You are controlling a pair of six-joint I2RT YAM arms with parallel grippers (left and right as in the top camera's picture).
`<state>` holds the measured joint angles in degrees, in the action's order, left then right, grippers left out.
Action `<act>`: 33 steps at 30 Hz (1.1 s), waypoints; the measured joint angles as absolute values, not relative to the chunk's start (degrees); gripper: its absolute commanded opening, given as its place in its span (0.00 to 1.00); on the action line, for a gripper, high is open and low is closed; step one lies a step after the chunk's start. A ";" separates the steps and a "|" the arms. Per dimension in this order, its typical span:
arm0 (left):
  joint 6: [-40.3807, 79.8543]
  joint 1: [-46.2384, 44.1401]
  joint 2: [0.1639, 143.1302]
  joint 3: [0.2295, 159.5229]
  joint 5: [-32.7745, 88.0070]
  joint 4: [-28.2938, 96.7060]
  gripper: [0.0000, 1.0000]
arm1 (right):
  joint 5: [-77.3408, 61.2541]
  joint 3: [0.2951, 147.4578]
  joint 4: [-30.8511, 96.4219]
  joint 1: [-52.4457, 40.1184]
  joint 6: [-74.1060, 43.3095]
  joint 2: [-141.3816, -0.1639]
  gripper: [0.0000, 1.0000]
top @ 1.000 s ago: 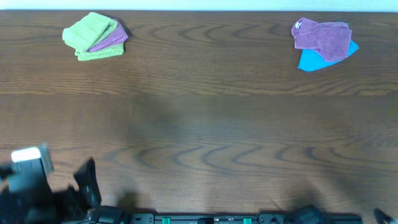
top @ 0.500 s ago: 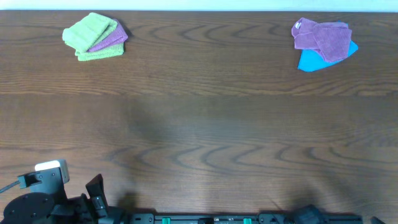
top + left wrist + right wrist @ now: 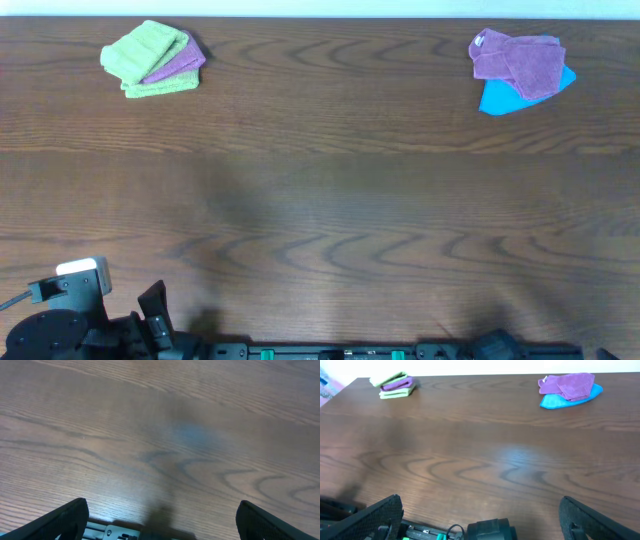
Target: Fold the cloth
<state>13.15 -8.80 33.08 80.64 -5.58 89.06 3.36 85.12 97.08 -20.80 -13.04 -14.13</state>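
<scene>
Left gripper (image 3: pixel 167 519): my fingers stand wide apart with nothing between them, high over bare wood at the near left corner of the desk (image 3: pixel 320 200).
Right gripper (image 3: pixel 485 516): wide as well and empty, by the near edge toward the right corner. The overhead view catches hardly any of it.
Middle of the desk: bare wood, with no cloth spread here.
Cloth (image 3: pixel 140 50): at the far left corner, on top of a small pile. It looks already doubled over and is well apart from both my grippers.
Under it: a purple towel (image 3: pixel 182 62), then a paler green towel (image 3: pixel 160 90) at the bottom.
Far right corner: purple towels (image 3: pixel 515 60) heaped loosely on a blue cloth (image 3: pixel 500 98).
Step in hand: I judge the fold finished and the cloth stacked, with both arms parked.
Next move: little is called for. If the fold needs redoing, my left arm would need a long reach to the far left corner and a pinch on the top layer only.
</scene>
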 measured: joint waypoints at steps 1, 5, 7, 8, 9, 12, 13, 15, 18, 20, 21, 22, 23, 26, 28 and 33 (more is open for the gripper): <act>13.15 -8.80 33.08 80.64 -5.58 89.06 0.95 | 3.36 85.12 97.08 -20.80 -13.04 -14.13 0.99; 13.15 -8.80 33.08 80.64 -5.63 88.84 0.95 | 3.36 85.12 97.06 -20.80 -13.04 -14.13 0.99; 13.19 -8.80 33.04 80.55 -6.33 85.82 0.95 | 3.36 85.12 97.08 -20.80 -13.04 -14.13 0.99; 13.21 -8.82 33.04 80.55 -6.52 84.31 0.95 | 3.36 85.12 97.10 -20.80 -13.04 -14.13 0.99; 13.23 -8.82 33.01 80.40 -7.01 82.24 0.95 | 3.36 85.12 97.06 -20.80 -13.04 -14.13 0.99; 11.46 -8.60 31.48 78.24 -8.36 70.91 0.95 | 3.29 85.08 97.10 -20.80 -13.06 -14.13 0.99; 9.98 -8.27 30.28 76.69 -8.51 67.90 0.96 | 3.31 85.03 97.06 -20.80 -13.06 -14.13 0.99; 5.87 -6.85 25.85 71.02 -8.21 61.52 0.95 | 3.20 85.01 97.12 -20.80 -13.08 -14.13 0.99; -0.10 -4.03 18.11 61.10 -6.26 52.60 0.95 | 3.16 84.99 97.08 -20.80 -13.13 -14.13 0.99; -2.90 -2.50 13.65 55.13 -4.69 48.90 0.95 | 3.09 85.01 97.10 -20.80 -13.19 -14.13 0.99; -3.86 -1.98 11.81 52.56 -4.12 47.35 0.95 | 3.11 85.01 97.10 -20.80 -13.19 -14.13 0.99; -4.62 -1.61 10.41 50.35 -3.31 46.15 0.95 | 3.09 85.01 97.08 -20.80 -13.19 -14.13 0.99; -5.30 -1.34 8.97 47.94 -2.76 44.64 0.95 | 3.09 85.01 97.10 -20.80 -13.19 -14.13 0.99; -6.59 -1.15 5.89 41.36 -1.02 40.05 0.95 | 3.11 85.01 97.10 -20.80 -13.21 -14.13 0.99; -7.22 -1.13 4.56 37.45 -0.32 37.52 0.95 | 3.09 85.01 97.10 -20.80 -13.19 -14.13 0.99; -7.60 -1.13 2.72 29.12 1.37 32.71 0.95 | 3.03 85.01 97.10 -20.80 -13.21 -14.13 0.99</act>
